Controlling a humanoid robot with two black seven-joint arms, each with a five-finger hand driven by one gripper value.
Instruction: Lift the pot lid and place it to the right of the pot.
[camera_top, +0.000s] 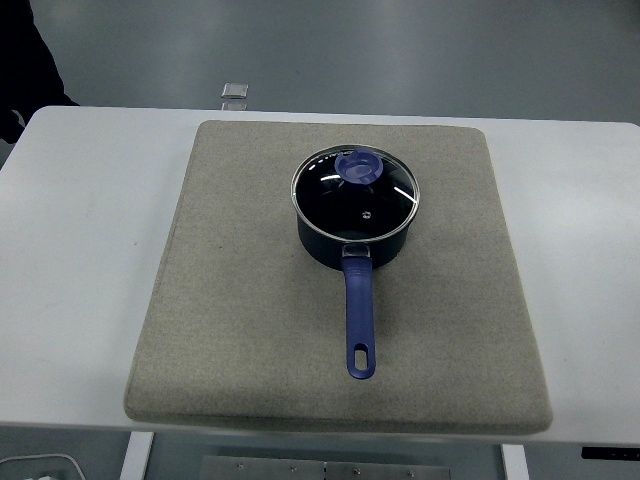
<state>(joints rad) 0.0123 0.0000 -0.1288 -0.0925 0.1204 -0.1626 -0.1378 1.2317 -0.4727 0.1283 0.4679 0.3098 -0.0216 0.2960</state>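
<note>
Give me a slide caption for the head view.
Blue saucepan with glass lid on, handle toward the camera, on a beige mat.

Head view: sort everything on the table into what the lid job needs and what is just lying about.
Needed for the job:
- pot lid, glass, sitting on the pot
- lid knob, blue
- pot, long blue handle pointing to the near edge
- mat, bare to the pot's right

Just lying about:
- small clear object beyond the table's far edge
</note>
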